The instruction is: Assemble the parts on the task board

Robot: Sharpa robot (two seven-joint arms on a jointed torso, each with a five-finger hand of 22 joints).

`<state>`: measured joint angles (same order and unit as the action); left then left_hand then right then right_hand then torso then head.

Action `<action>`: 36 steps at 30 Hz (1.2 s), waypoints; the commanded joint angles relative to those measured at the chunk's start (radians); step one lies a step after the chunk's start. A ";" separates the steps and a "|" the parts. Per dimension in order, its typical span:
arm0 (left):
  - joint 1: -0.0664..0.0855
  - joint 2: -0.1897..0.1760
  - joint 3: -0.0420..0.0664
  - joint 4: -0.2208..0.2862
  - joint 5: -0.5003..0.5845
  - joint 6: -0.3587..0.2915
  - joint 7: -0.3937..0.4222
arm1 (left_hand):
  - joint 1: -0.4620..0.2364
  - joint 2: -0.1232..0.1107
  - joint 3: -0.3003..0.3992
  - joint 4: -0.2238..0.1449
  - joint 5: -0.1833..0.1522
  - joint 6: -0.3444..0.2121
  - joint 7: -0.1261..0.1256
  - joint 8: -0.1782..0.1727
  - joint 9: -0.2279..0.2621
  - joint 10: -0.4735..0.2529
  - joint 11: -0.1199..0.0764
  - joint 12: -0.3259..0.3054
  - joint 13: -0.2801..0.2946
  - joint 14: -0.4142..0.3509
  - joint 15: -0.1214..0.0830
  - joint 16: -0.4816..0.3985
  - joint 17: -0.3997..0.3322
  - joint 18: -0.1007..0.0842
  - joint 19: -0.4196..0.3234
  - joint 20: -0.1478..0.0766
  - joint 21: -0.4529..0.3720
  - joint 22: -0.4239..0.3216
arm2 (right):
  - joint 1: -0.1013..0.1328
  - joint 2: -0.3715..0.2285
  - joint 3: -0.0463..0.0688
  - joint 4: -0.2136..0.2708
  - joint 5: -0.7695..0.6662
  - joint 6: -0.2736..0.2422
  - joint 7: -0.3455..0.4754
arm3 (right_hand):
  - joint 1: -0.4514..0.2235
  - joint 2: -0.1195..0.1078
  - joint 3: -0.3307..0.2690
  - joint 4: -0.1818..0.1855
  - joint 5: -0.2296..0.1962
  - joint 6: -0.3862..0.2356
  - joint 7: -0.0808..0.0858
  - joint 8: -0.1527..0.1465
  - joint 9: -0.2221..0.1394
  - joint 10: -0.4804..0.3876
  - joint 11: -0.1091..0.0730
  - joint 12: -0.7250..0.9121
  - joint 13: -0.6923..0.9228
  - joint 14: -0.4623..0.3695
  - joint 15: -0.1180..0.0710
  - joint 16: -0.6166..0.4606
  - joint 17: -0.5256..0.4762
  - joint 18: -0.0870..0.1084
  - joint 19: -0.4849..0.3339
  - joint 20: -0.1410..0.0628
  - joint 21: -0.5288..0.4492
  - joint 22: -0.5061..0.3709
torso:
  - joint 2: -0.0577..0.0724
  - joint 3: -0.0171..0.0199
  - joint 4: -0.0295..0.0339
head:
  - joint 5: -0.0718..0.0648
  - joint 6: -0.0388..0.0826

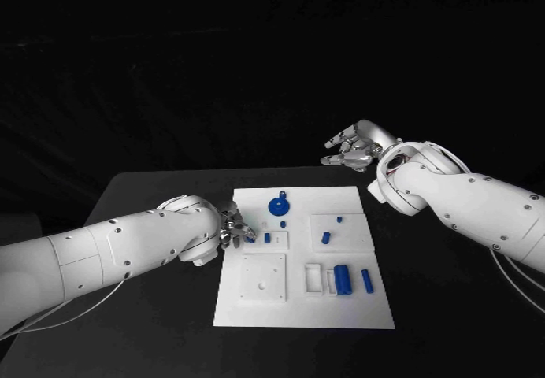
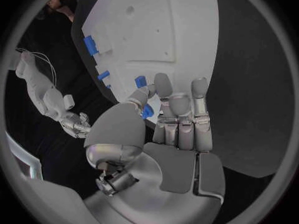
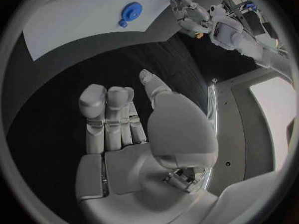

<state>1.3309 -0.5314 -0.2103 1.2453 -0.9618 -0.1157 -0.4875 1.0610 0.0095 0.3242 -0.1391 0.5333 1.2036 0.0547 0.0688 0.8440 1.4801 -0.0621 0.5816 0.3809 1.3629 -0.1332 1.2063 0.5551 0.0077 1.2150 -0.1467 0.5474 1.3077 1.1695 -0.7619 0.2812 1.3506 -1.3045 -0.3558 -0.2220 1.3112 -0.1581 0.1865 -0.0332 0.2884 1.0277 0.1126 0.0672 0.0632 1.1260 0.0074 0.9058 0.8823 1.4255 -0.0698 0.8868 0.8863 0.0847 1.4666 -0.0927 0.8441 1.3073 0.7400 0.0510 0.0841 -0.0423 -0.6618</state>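
The white task board (image 1: 298, 311) lies in the middle of the black table. On it are a round blue gear-like part (image 1: 278, 206), small blue pegs (image 1: 267, 236) and two blue cylinders (image 1: 341, 278) by a white holder. My left hand (image 1: 235, 228) hovers at the board's left edge, fingers pinched together over it (image 2: 179, 115). A small blue part (image 1: 251, 239) sits right at its fingertips; I cannot tell whether they touch it. My right hand (image 1: 354, 148) is raised beyond the board's far right corner, holding nothing, fingers loosely extended (image 3: 118, 129).
A square white plate (image 1: 265, 276) with holes rests on the board's near left part. Another square white block (image 1: 339, 229) with two small blue pieces is on the right. Bare black table lies on both sides of the board.
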 commanded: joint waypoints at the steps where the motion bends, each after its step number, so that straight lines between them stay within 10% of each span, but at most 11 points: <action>1: -0.002 0.008 -0.003 -0.007 -0.008 0.021 -0.010 | -0.002 0.008 0.080 -0.087 0.000 0.083 -0.075 0.008 0.004 0.034 -0.019 0.008 0.001 0.006 -0.003 -0.004 0.003 0.014 0.008 -0.004 0.004 0.018 | 0.000 0.000 0.001 0.002 -0.003 0.009 0.006 | -0.009 -0.001 -0.001 0.005 0.004 0.001 -0.002 -0.005 0.000 0.000 -0.006 0.003 -0.002 0.006 -0.002 -0.006 0.001 0.006 0.036 0.002 -0.003 0.104 | 0.000 0.0010 -0.0012 | 0.001 0.000; 36: -0.003 0.032 -0.012 -0.005 -0.033 0.024 -0.004 | 0.001 -0.016 0.063 -0.059 -0.010 0.129 -0.096 0.038 0.096 0.034 -0.026 0.064 -0.002 0.031 -0.005 0.034 0.089 0.016 0.017 0.001 0.011 0.019 | 0.000 0.002 0.001 0.001 -0.003 0.009 0.007 | -0.010 -0.001 -0.002 0.007 0.004 0.001 -0.002 -0.005 0.000 0.001 -0.006 0.002 -0.002 0.007 -0.002 -0.008 0.000 0.006 0.037 0.002 -0.003 0.104 | 0.001 0.0008 0.0002 | -0.008 -0.006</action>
<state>1.3356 -0.5084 -0.2174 1.2318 -0.9878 -0.1123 -0.4974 1.0557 -0.0057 0.3440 -0.1589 0.5256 1.2131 0.0601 0.1037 0.9392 1.4888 -0.0601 0.6428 0.3778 1.3864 -0.1354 1.2345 0.6429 0.0076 1.2294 -0.1465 0.5552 1.3074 1.1694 -0.7604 0.2812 1.3504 -1.3041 -0.3557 -0.2220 1.3111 -0.1581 0.1837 -0.0303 0.2877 1.0277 0.1126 0.0672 0.0632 1.1260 0.0075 0.9058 0.8807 1.4254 -0.0698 0.8828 0.8861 0.0847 1.4666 -0.0927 0.8441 1.3079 0.7405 0.0514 0.0842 -0.0502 -0.6667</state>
